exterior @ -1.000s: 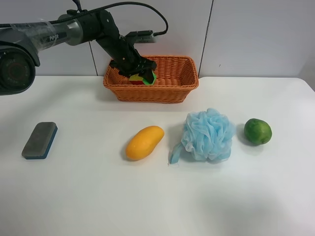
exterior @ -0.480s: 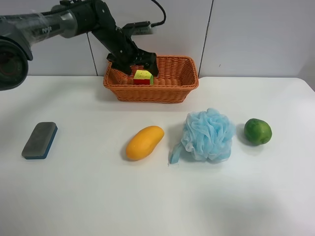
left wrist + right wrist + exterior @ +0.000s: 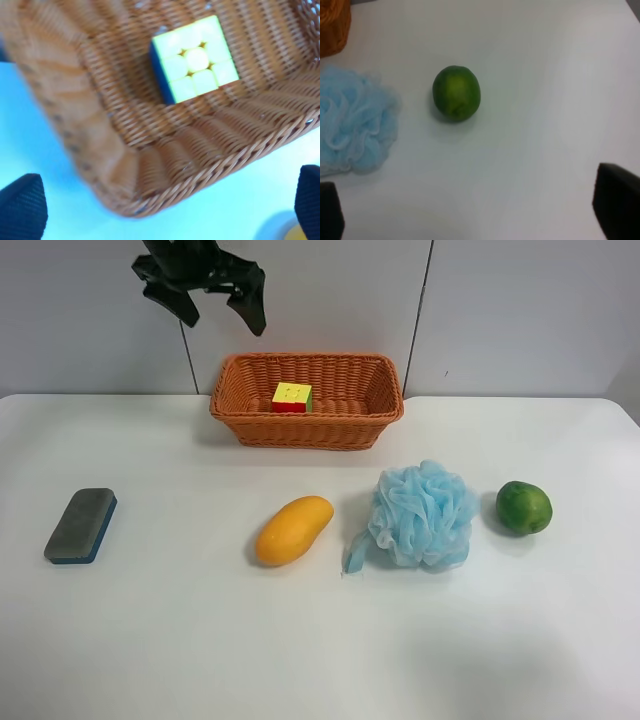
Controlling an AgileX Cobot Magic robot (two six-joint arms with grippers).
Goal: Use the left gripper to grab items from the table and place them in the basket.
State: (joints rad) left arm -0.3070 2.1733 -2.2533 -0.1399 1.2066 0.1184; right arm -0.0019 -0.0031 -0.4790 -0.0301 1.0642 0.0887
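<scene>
A: Left gripper (image 3: 224, 312), what state?
B: Prongs spread wide, nothing between them; it hangs high above one end of the basket (image 3: 305, 432), well clear of the rim; the left wrist view agrees, both fingertips at the frame's edges with the basket's corner and bare table showing between.
A: And the puzzle cube (image 3: 292, 397)?
B: Inside the basket, flat on the woven floor, yellow face up, near an end wall; nothing grips it; I judge that item done.
A: Why hold so high?
B: My reading: height keeps the prongs off the flared wicker sides for the swing out over the table (image 3: 180, 640); the spread prongs suit the next grab.
A: What is left out there?
B: Four items in a loose row in front of the basket; eraser (image 3: 80, 525) alone, well apart from the rest; mango (image 3: 292, 530) about the middle; bath pouf (image 3: 422, 515) near the mango, not touching; green fruit (image 3: 524, 507) just beside the pouf, a gap between them.
A: Does the spacing matter?
B: Likely; each stands free, so the prongs can close round one without nudging a neighbour; I expect the pouf to squash and the fruit to roll if clipped off-centre.
A: Right gripper (image 3: 472, 207)?
B: Fingertips far apart, empty; it hovers off to the side, facing the green fruit and the pouf's edge; idle, I guess, since the task gives the work to the left.
</scene>
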